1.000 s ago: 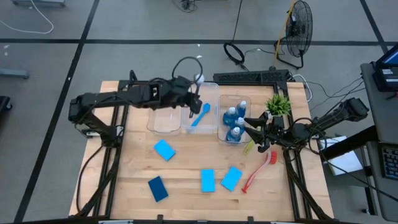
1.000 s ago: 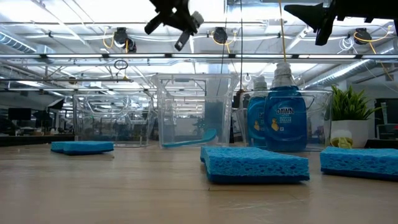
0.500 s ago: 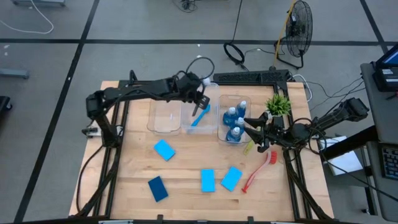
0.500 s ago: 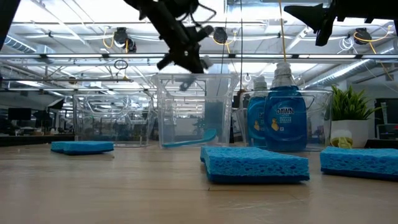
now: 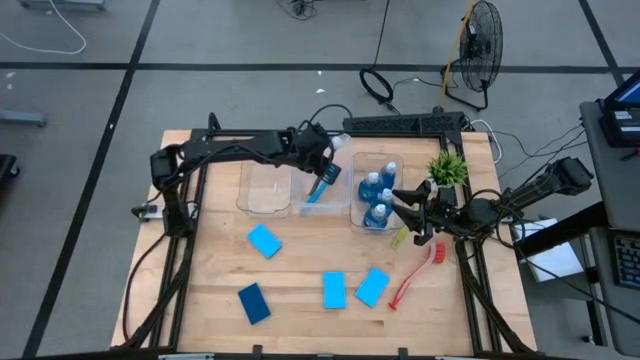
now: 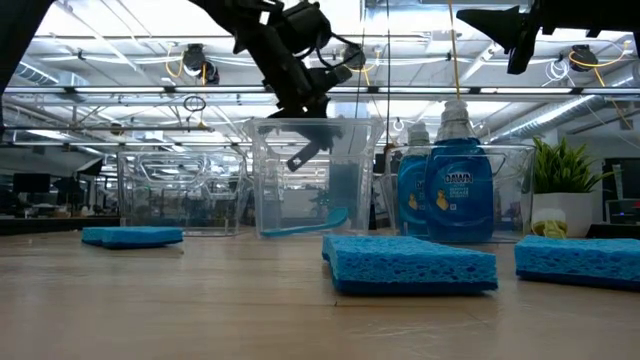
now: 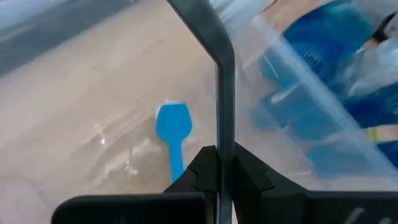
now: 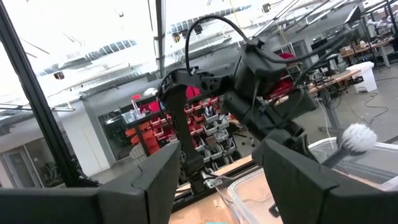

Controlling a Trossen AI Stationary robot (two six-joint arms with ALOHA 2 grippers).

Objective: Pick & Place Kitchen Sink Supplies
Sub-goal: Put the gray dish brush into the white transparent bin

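We note the left gripper pinching the grey brush handle above the middle bin, right gripper fingers spread idle; the brush seems light, stiff, best held mid-handle.

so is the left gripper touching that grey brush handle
Touching. The left wrist view shows the left gripper shut on the grey brush, its handle pinched between the fingertips above the blue spoon.

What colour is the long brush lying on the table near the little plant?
The brush is red. It shows best in the high view, beside the sponges.
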